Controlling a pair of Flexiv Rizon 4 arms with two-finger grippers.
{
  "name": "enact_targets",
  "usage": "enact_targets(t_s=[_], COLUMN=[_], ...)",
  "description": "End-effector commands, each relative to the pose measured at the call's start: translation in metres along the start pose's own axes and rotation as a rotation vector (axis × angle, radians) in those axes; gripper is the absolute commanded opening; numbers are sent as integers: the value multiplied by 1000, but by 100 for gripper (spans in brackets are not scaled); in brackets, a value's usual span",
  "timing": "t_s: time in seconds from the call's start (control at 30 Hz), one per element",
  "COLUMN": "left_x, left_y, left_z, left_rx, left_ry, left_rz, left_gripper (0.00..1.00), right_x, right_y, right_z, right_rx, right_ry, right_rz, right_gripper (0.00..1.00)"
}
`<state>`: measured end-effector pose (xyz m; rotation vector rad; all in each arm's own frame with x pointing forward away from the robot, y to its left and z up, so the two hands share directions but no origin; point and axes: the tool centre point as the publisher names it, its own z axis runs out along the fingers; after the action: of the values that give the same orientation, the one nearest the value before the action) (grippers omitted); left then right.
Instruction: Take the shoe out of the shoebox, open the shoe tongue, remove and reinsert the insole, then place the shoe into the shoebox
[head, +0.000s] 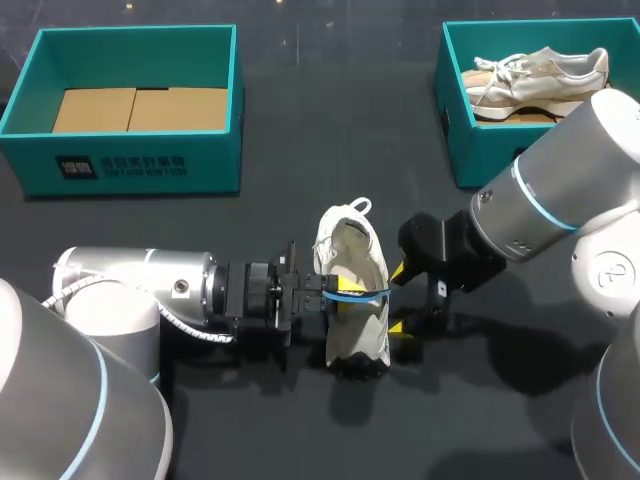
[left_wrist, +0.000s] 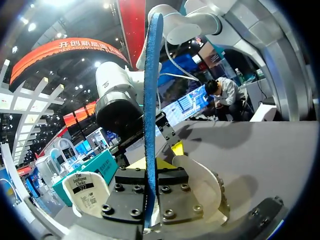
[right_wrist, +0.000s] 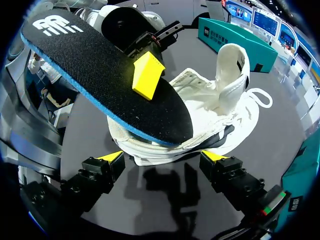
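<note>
**Insole held over the shoe.** The left gripper (head: 330, 292) pinches the insole (right_wrist: 110, 80) on edge above the shoe (head: 352, 320) at mid-table, probably lining it up for reinsertion. The right gripper (right_wrist: 162, 156) is spread wide and empty just beside the shoe, apparently placed to steady it.

Silver arms (head: 140, 285), blue rings (head: 541, 207), black wrists (head: 250, 295)

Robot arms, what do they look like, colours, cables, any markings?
Both are thick silver-grey tubes with thin light-blue rings at the joints. The left arm carries a white ribbed cable by its wrist; the right arm shows a round embossed mark. The left gripper and right gripper are black and boxy, with bright yellow fingertips.
</note>
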<state>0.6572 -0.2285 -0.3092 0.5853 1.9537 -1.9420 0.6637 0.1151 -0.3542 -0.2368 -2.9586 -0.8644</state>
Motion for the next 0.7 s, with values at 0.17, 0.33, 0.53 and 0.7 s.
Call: enact_targets(t_s=[0.17, 0.33, 0.53, 0.7], left_x=[-6, -6, -5, -5], left_y=[18, 25, 33, 40], left_z=[-1, -1, -1, -3], left_rx=[5, 7, -18, -38], left_ry=[13, 19, 15, 10], left_rz=[-9, -7, 17, 16], left_gripper=[0, 0, 0, 0], right_x=[1, 1, 1, 1], right_y=[-1, -1, -1, -1], right_z=[0, 0, 0, 0], right_rx=[-1, -1, -1, -1], right_ry=[-2, -2, -2, -2], right_rz=[-1, -1, -1, -1], right_gripper=[100, 100, 100, 100])
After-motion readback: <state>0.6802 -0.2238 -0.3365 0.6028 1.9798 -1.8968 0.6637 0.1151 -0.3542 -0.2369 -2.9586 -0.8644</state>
